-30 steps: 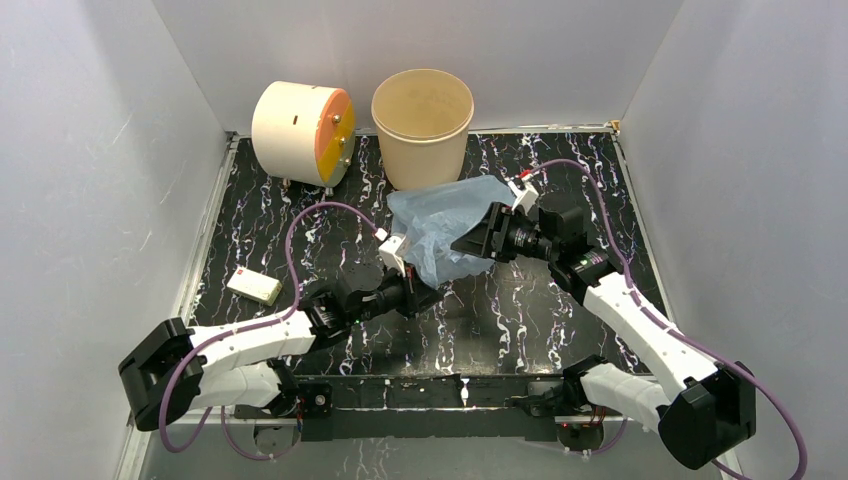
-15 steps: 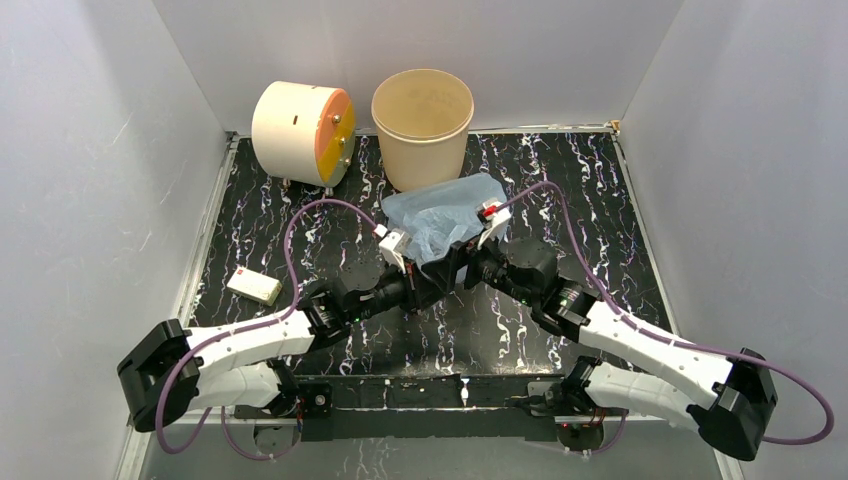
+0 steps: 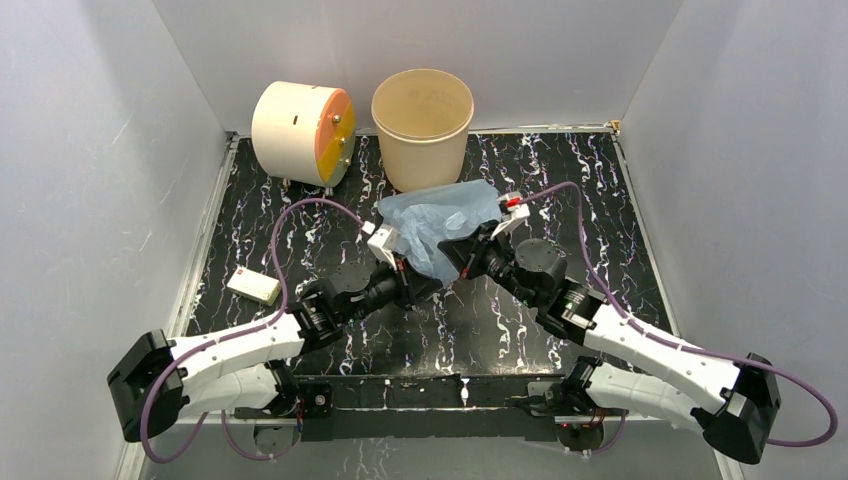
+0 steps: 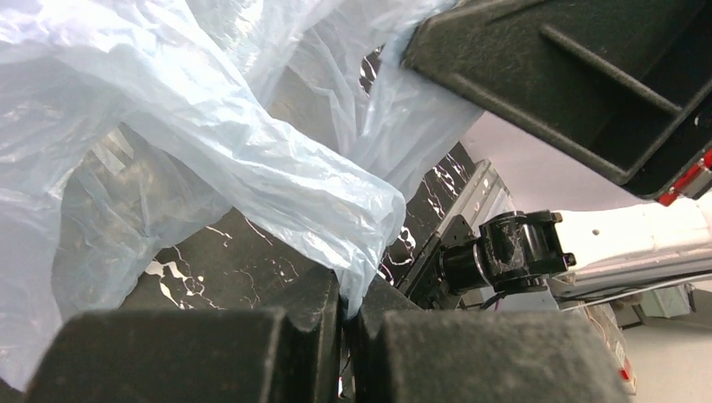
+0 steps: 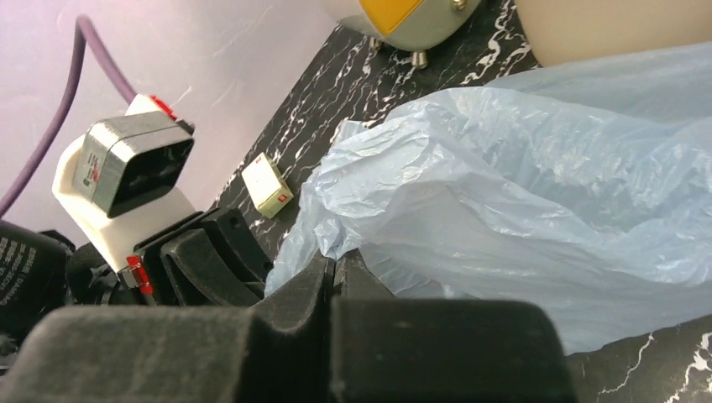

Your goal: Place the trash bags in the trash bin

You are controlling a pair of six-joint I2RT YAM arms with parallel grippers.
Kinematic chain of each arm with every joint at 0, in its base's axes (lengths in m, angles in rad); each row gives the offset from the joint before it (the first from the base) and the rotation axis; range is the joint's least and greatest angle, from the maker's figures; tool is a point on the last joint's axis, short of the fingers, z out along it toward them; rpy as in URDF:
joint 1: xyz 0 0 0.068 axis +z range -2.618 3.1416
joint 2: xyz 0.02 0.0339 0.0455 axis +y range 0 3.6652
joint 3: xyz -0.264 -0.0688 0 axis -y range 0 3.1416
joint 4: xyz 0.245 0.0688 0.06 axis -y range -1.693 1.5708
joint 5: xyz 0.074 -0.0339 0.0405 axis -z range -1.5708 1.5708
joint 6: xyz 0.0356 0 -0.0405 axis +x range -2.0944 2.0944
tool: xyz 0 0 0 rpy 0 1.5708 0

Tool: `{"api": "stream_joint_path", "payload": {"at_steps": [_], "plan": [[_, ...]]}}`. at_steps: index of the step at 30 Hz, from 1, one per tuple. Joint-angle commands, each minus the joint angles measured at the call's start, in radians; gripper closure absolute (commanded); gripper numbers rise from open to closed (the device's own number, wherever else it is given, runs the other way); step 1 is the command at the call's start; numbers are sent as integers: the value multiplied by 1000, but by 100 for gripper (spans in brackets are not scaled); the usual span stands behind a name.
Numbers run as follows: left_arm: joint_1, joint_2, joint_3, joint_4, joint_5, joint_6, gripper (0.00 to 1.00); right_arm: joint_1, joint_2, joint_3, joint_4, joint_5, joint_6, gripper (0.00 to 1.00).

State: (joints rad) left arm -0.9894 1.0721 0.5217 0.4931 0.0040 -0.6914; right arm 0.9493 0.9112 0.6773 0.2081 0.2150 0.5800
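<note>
The pale blue, crinkly trash bag [image 3: 440, 215] is held up bunched above the black marbled table just in front of the tan trash bin [image 3: 422, 125], which stands upright and open at the back. Both grippers meet at the bag's near edge. My left gripper [image 3: 424, 281] [image 4: 346, 290] is shut on a fold of the bag [image 4: 277, 180]. From the right, my right gripper [image 3: 451, 262] [image 5: 336, 262] is shut too, with the edge of the bag [image 5: 520, 193] pinched at its tips. The bin's inside looks empty.
A cream drum with an orange face [image 3: 300, 120] lies left of the bin. A small white card box [image 3: 252, 286] [image 5: 269, 186] sits at the table's left. Grey walls close in the left, right and back. Purple cables arc over both arms.
My right gripper rose a little and turned at the bag, and went from open to shut there. The left gripper stayed shut on the bag.
</note>
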Motion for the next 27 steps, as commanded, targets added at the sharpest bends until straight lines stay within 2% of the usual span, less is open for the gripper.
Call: {"api": "stream_joint_path", "payload": {"at_steps": [1,3,6,11,15,17,20,21,23,27], "plan": [[8,-68,-4,-21,-78,12,100,-1,-43,81,-70,124,104,91],[7,-81,-7,-29,-85,15,100,-11,-47,109,-144,149,129,91],[11,-84,-1,-41,-78,24,100,-48,-61,120,-178,94,165,85],[11,-70,4,-23,-44,29,100,-190,-9,160,-201,-194,276,71],[10,-30,11,27,-4,22,100,-211,30,134,-112,-296,377,65],[11,-2,11,62,-4,13,100,-211,46,102,-41,-324,439,63],[12,38,16,107,38,1,100,-211,69,52,73,-345,510,49],[12,51,19,123,43,-2,100,-211,76,44,97,-349,518,48],[12,69,27,143,55,-4,100,-211,90,43,102,-337,530,48],[12,85,30,164,60,-9,100,-211,126,55,69,-338,551,40]]}}
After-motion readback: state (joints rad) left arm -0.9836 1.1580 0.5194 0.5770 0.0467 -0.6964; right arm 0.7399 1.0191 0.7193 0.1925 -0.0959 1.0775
